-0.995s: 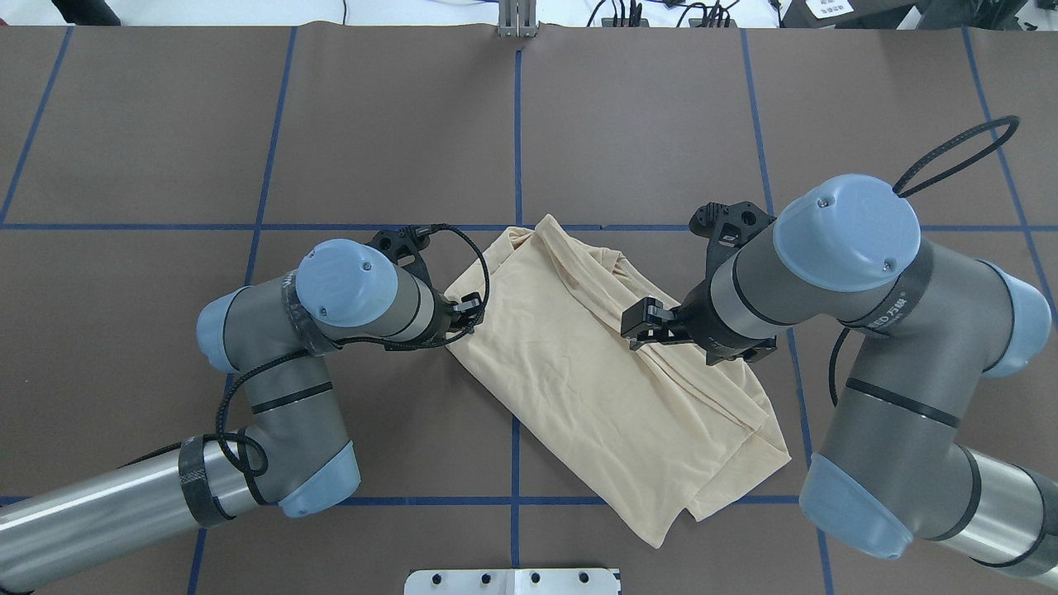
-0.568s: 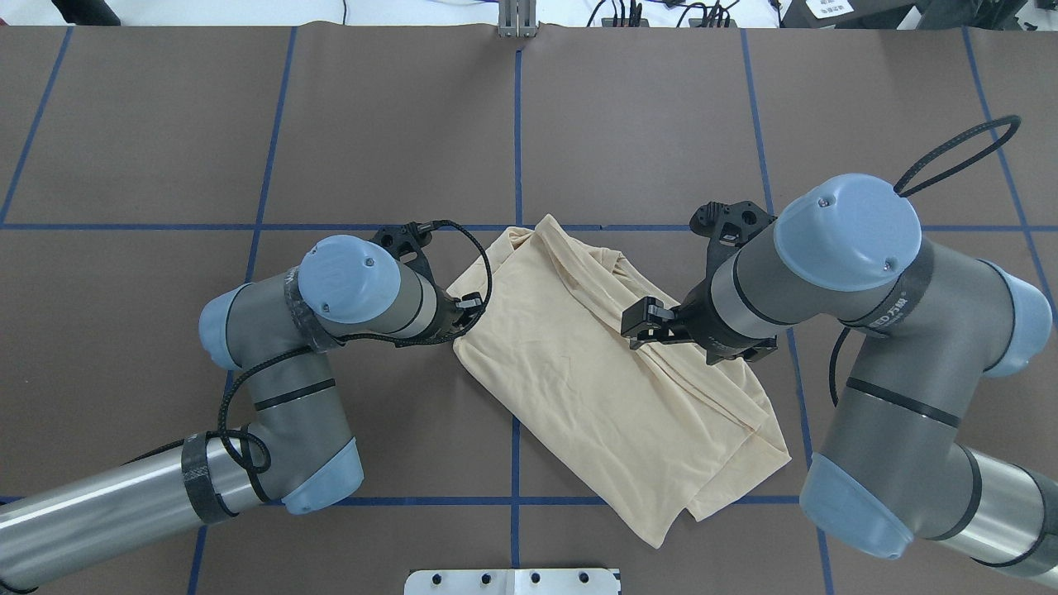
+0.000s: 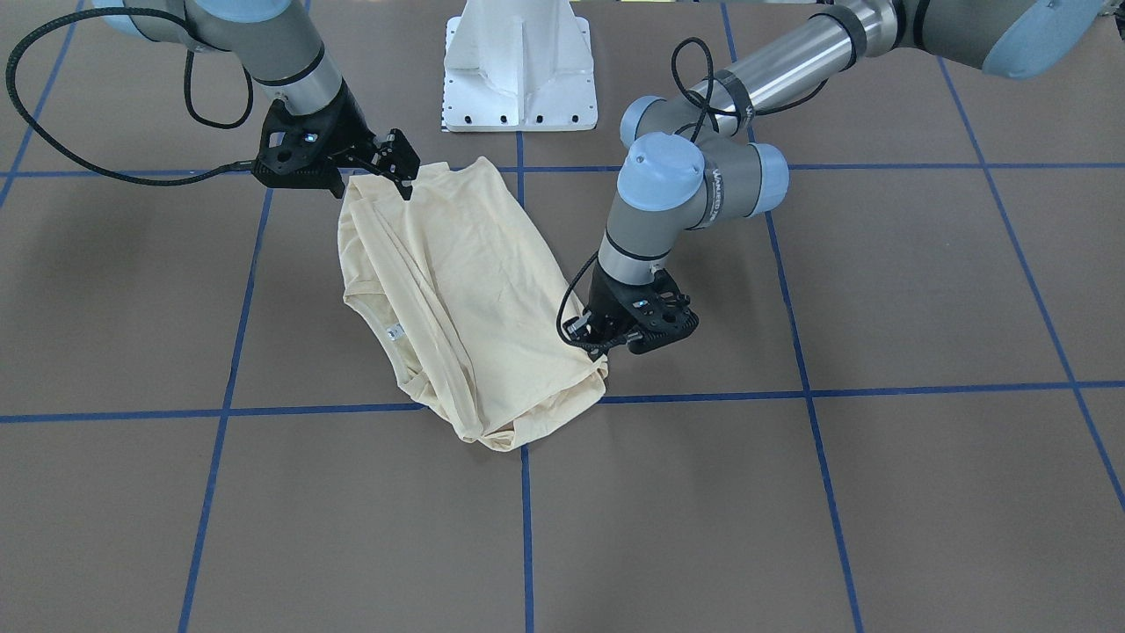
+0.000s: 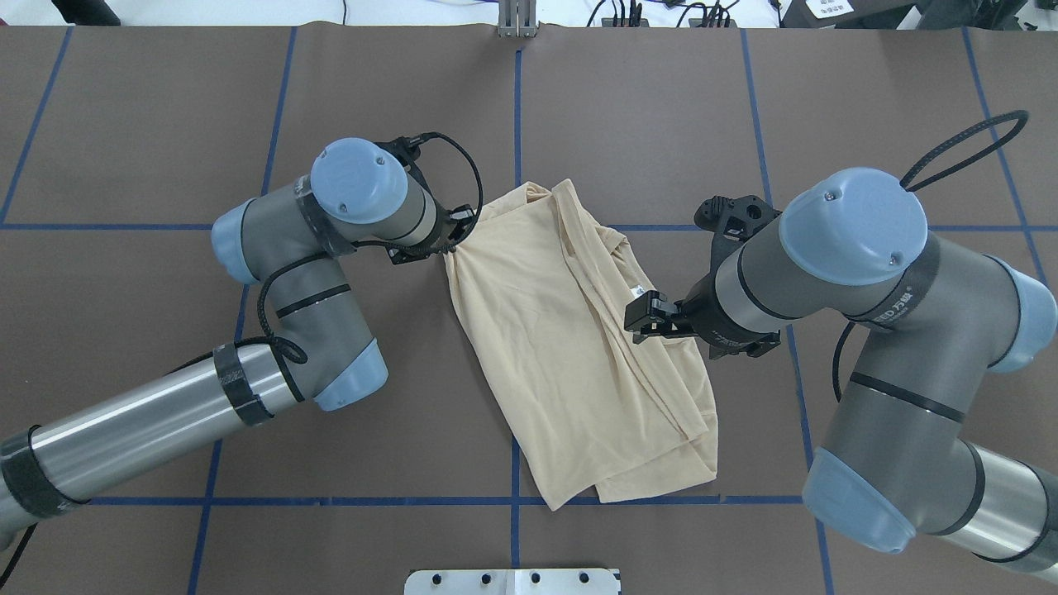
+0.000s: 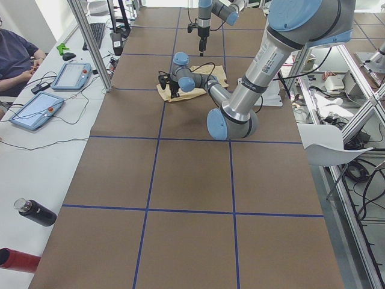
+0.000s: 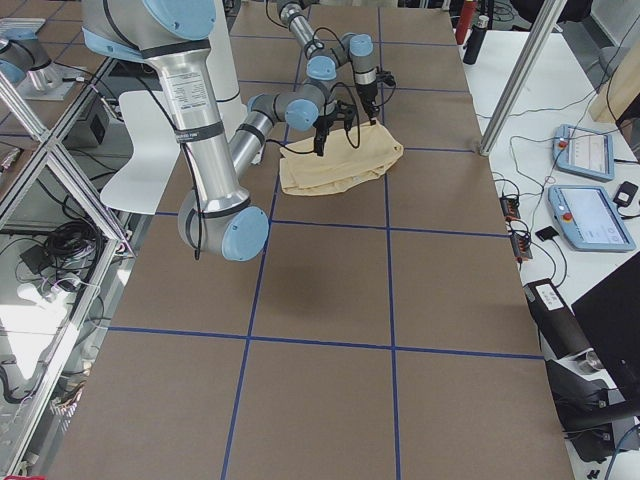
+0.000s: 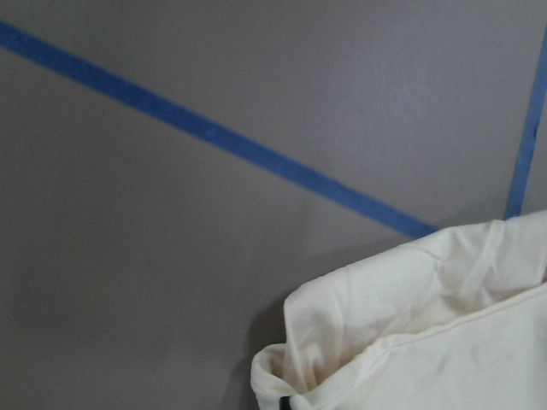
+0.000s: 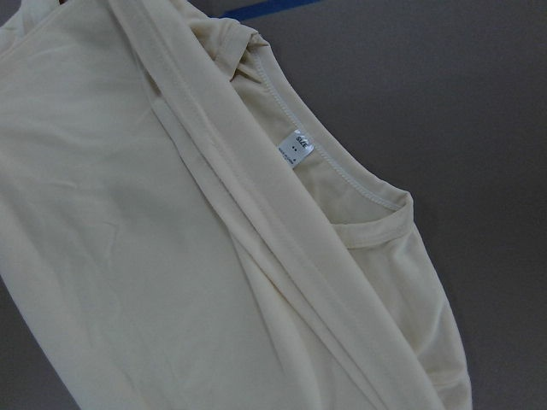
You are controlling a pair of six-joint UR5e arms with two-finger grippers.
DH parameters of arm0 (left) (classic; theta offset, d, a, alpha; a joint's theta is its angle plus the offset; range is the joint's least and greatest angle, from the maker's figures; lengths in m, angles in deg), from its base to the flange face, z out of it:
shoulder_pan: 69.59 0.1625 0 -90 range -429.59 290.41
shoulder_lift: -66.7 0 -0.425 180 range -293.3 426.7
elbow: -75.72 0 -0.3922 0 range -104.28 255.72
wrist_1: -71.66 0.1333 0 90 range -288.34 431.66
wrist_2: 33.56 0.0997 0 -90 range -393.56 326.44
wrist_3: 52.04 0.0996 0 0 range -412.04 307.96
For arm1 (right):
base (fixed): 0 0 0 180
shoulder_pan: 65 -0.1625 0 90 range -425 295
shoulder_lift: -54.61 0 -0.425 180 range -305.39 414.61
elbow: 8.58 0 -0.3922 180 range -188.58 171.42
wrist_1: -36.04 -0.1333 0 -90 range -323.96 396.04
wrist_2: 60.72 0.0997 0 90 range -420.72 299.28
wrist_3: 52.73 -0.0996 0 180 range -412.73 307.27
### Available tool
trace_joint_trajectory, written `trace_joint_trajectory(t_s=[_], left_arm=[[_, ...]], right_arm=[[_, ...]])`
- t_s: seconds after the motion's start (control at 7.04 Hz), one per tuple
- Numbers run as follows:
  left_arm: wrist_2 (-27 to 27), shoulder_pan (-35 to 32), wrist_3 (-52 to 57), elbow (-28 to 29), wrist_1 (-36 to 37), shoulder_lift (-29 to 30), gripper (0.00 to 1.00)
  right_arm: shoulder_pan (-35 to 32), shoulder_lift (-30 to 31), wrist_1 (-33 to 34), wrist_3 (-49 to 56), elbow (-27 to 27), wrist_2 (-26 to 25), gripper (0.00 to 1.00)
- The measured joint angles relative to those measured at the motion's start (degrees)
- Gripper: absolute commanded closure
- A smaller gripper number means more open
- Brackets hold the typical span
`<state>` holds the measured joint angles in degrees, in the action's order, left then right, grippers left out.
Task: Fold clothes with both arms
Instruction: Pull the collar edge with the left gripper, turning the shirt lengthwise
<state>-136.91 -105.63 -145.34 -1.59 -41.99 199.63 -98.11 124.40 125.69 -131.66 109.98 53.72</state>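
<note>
The cream-yellow shirt (image 4: 562, 347) lies folded lengthwise on the brown table, print hidden. Its white neck label (image 8: 296, 147) faces up. It also shows in the front view (image 3: 475, 290) and in the right wrist view. My left gripper (image 4: 453, 242) is low at the shirt's far left edge and is shut on a bunched bit of the cloth; it also shows in the front view (image 3: 591, 341). My right gripper (image 4: 643, 321) hovers above the shirt's right side near the collar. Its fingers look open and empty in the front view (image 3: 400, 171).
The white pedestal base (image 3: 520, 70) stands at the table's robot-side edge. Blue tape lines (image 4: 517, 124) grid the brown mat. Tablets (image 5: 72, 75) and a metal post (image 5: 90, 42) stand on the side bench past the table's far edge.
My left gripper has moved away from the robot with the shirt's edge in it. The shirt swung with it, its near end sliding left. The right gripper has hardly moved.
</note>
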Motion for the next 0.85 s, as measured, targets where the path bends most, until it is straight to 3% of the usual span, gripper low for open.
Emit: trace_joint_trajectory(t_s=[0.43,0.57,0.71,0.85], left_arm=[[3.1,-3.7,0.6,5.5,-2.6,4.6,1.0],[5.4,-3.9,0.6,7.7,-5.4,5.8,0.33],[7.6,-4.0,0.6,9.9,-8.7,6.4,0.0],[9.6,-4.1,1.5,11.3,-11.0,6.7,0.0]], right_arm=[[-0.5,0.0,0.0,0.0,0.0,-2.1,0.0],[-0.5,0.0,0.0,0.0,0.0,-2.6,0.0],[-0.5,0.0,0.0,0.0,-0.1,-3.2,0.0],[-0.4,0.0,0.0,0.0,-0.4,-3.8,0.0]])
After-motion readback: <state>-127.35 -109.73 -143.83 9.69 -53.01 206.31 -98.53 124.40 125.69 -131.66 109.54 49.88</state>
